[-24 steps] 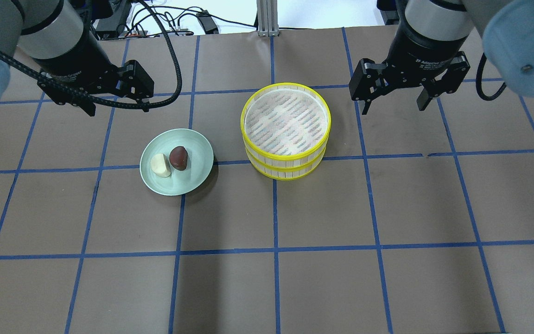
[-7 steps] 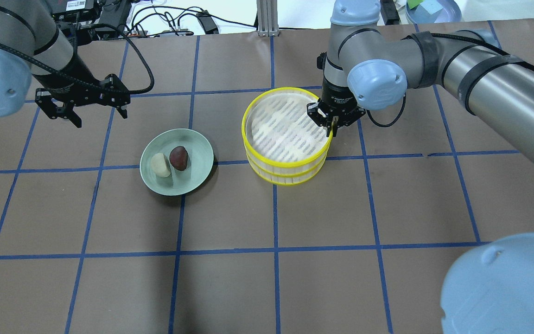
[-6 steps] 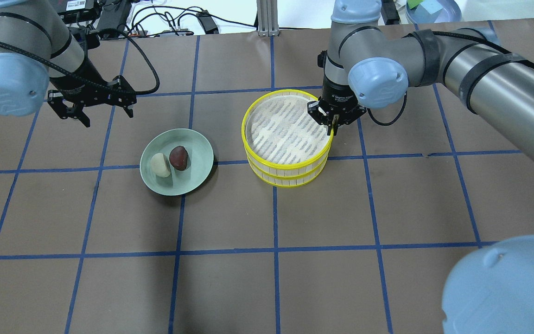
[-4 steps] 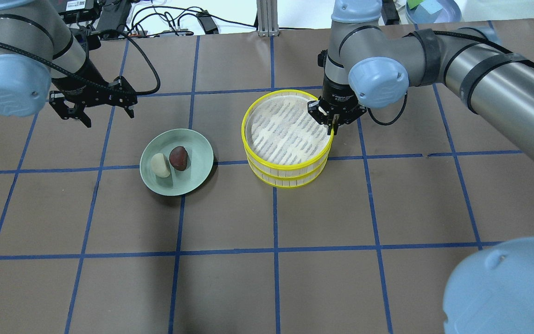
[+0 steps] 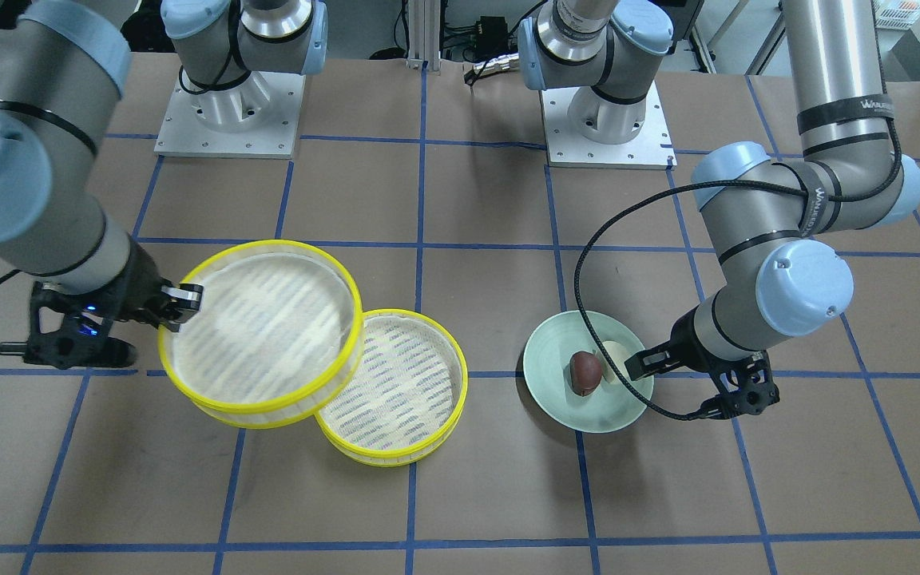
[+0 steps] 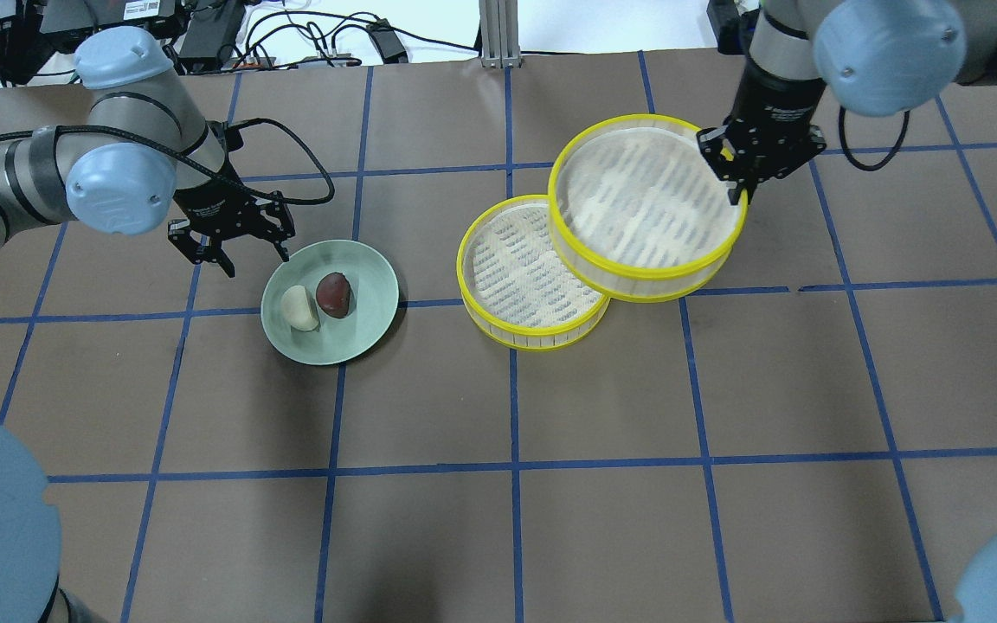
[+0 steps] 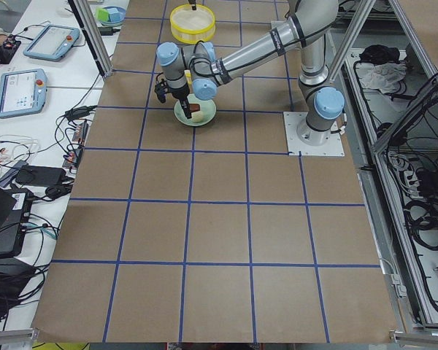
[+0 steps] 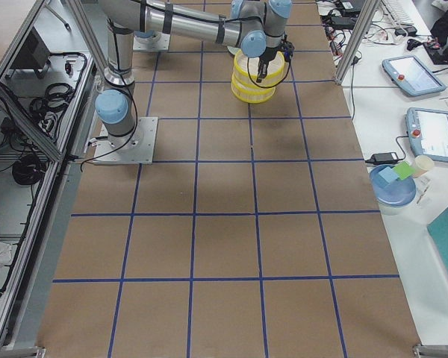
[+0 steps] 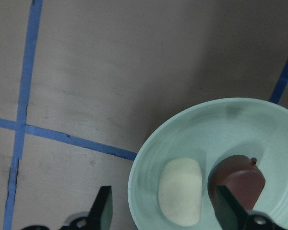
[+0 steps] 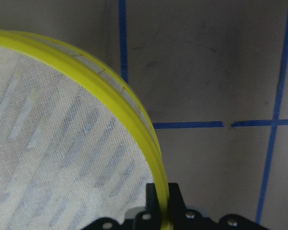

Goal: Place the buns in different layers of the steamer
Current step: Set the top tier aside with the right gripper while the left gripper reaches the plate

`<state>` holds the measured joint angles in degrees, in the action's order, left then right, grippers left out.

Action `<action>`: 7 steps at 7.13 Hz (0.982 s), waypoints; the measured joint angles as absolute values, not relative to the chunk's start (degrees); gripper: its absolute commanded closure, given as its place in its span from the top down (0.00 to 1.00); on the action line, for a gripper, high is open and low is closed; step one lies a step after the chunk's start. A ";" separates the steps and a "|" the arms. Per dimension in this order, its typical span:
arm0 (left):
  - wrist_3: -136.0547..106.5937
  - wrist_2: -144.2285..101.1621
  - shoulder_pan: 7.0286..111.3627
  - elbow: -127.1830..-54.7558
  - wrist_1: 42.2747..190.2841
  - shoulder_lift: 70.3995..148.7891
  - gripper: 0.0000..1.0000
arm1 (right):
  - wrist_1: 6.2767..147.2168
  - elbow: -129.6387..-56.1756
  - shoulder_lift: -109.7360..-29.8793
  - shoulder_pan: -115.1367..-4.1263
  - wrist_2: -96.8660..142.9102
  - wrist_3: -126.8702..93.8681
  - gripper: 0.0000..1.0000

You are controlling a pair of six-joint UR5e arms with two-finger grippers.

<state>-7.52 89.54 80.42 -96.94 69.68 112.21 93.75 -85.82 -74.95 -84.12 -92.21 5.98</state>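
The dark reddish-brown bun (image 6: 333,293) and the cream-white bun (image 6: 299,307) lie side by side on the pale green plate (image 6: 351,337). My left gripper (image 6: 239,255) is open and empty, hovering over the plate's back-left edge. In the left wrist view the cream bun (image 9: 180,191) lies between the fingers, far below, with the brown bun (image 9: 237,179) beside it. My right gripper (image 6: 734,177) is shut on the rim of the upper steamer tray (image 6: 646,260), held tilted in the air. The tray partly overlaps the lower steamer tray (image 6: 524,333), which rests empty on the table.
Brown paper with a blue tape grid covers the table. Cables (image 6: 325,39) lie along its far edge. The two arm bases (image 5: 224,112) stand at the robot's side. In the front-facing view the plate (image 5: 588,411) sits right of the lower tray (image 5: 396,451).
My right gripper has lifted the upper tray off the lower one and carried it to the right. My left gripper has moved down, to the plate's edge.
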 measured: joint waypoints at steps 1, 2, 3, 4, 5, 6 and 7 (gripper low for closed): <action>-7.56 88.67 80.42 -97.31 69.67 112.93 0.77 | 91.81 -85.81 -76.38 -80.87 -94.61 12.26 0.00; -7.52 87.45 80.42 -97.83 69.66 113.56 0.77 | 89.86 -85.87 -77.78 -78.90 -96.78 17.17 0.00; -7.53 86.80 80.42 -98.15 69.67 113.96 0.76 | 88.81 -86.04 -78.42 -78.00 -97.67 19.64 0.00; -7.57 86.59 80.42 -98.28 69.69 114.18 0.75 | 88.27 -86.17 -78.63 -77.66 -97.92 21.12 0.00; -7.55 86.72 80.42 -98.31 69.70 114.41 0.75 | 88.08 -86.25 -78.74 -77.51 -97.93 22.25 0.00; -7.55 86.84 80.42 -98.34 69.72 114.83 0.75 | 87.99 -86.26 -78.85 -77.47 -97.97 22.78 0.00; -7.60 86.77 80.42 -98.35 69.75 115.30 0.75 | 87.89 -86.27 -79.36 -77.45 -97.99 22.98 0.00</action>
